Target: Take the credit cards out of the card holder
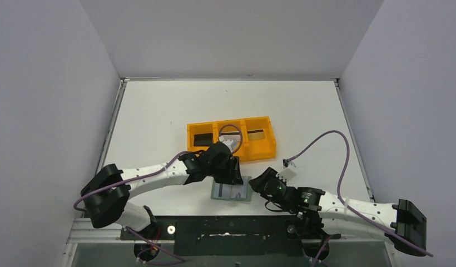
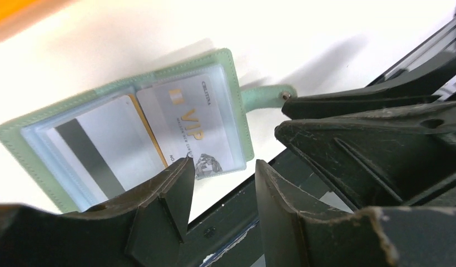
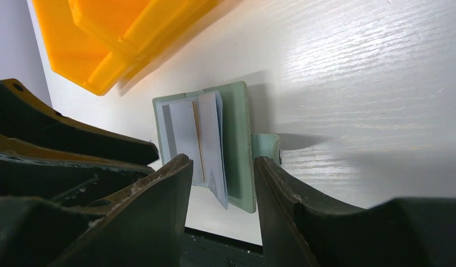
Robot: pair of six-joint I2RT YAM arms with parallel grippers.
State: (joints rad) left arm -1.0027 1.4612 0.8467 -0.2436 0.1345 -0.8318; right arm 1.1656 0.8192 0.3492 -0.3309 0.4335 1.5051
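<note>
**Open card holder [image 1: 231, 191] lies between two spread claws**

It rests at the table's [image 1: 159, 111] near edge, credit cards [image 2: 195, 125] in its pockets. The left gripper [image 2: 223, 167], spread and empty, is at its 12 o'clock. The right gripper [image 3: 223, 164], also spread, is at 3 o'clock.

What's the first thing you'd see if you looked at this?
The bright orange tray in the middle of the white table jumps out first. In front of it, the left arm and right arm meet over an open green card holder near the table's front edge, with a shiny silver VIP card showing inside.
</note>
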